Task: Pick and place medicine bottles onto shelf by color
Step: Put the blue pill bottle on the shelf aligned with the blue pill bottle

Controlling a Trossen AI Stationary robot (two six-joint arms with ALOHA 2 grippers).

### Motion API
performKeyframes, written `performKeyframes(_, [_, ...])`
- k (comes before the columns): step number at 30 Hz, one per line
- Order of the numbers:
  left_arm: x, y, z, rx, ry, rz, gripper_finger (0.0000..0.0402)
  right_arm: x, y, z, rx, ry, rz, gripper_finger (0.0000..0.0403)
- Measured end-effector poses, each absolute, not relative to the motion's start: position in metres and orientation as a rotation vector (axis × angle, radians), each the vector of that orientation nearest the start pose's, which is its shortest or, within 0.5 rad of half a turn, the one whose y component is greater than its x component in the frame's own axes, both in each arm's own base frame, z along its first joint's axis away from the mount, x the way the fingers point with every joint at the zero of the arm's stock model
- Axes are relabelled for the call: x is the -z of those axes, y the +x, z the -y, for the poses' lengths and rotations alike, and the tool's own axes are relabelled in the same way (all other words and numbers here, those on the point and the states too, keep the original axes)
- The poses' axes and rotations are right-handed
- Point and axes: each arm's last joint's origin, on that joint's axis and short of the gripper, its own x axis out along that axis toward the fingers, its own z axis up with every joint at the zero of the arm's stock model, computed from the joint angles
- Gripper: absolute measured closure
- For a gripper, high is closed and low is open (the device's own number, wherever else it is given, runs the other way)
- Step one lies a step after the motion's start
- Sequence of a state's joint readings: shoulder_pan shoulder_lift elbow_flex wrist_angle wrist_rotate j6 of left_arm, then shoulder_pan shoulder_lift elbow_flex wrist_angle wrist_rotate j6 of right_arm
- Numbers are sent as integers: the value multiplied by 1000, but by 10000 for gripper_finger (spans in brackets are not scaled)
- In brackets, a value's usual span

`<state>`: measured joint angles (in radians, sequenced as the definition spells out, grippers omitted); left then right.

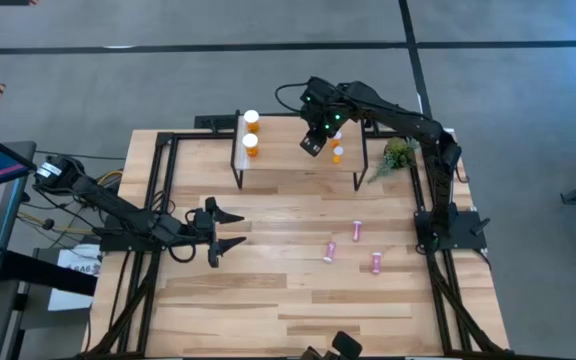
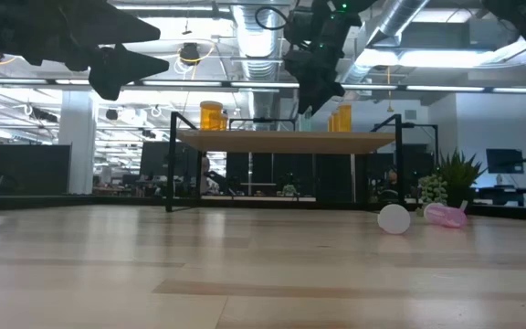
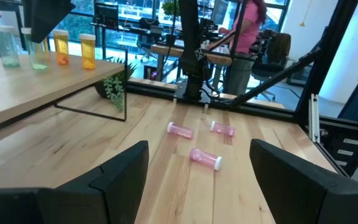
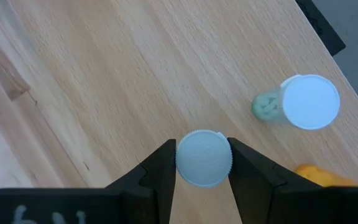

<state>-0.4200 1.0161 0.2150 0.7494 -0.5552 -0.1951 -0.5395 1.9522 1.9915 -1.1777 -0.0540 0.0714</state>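
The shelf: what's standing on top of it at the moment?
On the shelf stand two large orange bottles, two small orange ones and pale green ones. The right tool grips another white-capped bottle there; its arm hides what's underneath.

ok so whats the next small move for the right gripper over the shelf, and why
Probably lower the bottle onto the shelf and open. The right gripper holds it by its white cap, fingers on both sides, above bare wood beside a pale green bottle already standing there. Whether its base touches yet can't be told. The left gripper waits open over the table.
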Motion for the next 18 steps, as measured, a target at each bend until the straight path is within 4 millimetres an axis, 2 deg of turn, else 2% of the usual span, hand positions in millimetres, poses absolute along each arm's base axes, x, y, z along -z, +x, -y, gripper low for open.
performKeyframes(18, [-189, 177, 62, -139, -171, -32, 133, -330, 345, 204, 467, 397, -1096, 248])
